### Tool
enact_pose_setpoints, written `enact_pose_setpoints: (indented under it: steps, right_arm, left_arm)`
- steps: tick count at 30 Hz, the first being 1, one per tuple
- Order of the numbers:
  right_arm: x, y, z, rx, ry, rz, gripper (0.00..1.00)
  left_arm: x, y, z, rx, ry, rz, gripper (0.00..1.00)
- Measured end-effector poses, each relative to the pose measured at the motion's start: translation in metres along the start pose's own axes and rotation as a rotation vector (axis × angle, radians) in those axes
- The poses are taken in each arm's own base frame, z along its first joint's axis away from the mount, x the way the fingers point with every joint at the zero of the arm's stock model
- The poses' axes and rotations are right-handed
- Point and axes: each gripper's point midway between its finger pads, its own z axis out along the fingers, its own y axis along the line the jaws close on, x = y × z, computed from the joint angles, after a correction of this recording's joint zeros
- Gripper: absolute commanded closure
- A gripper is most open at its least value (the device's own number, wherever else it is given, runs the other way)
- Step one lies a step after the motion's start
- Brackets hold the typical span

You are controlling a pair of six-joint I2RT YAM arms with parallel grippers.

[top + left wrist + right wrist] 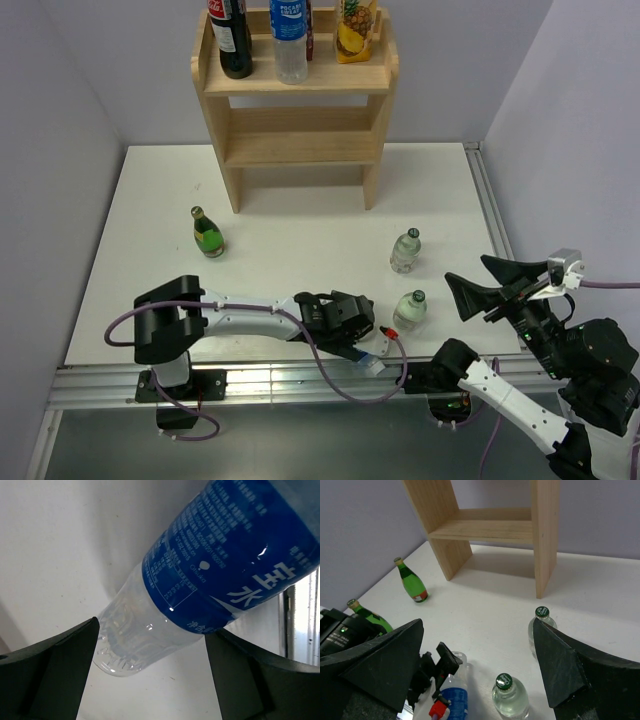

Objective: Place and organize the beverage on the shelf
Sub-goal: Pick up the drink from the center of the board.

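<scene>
Wide left claw (151, 630) around the water bottle (225, 570)

The shelf (293, 90) stands far ahead of that claw. The water bottle lies between its fingers (50, 675), not squeezed yet. It looks slippery and squashy, so grab the labelled middle gently. The right claw (477, 624) is wide and empty.

The shelf (295, 100) is set at the back of the table (300, 240). On its top board a tall bottle (232, 40), a second bottle (290, 45) and a carton (355, 30) are lined up from left to right. Before the shelf, a small bottle (207, 232) is stood to the left. To the right, a far jar-like bottle (405, 250) is stood behind a near one (410, 310). At the near edge a water bottle (225, 565) is laid on its side between the fingers of the left gripper (152, 630).
</scene>
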Motion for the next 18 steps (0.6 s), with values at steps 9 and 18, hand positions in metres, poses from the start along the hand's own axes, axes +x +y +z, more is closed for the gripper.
enact_pose_setpoints:
  steps: [9, 18]
  right_arm:
    - [-0.003, 0.002, -0.004, -0.018, -0.013, 0.005, 0.04]
    - [-0.01, 0.0, -0.015, -0.025, -0.047, 0.016, 0.04]
  left_arm:
    - [0.002, 0.007, 0.023, 0.057, 0.003, -0.026, 0.14]
    - [0.016, -0.011, 0.022, 0.162, 0.033, -0.093, 0.42]
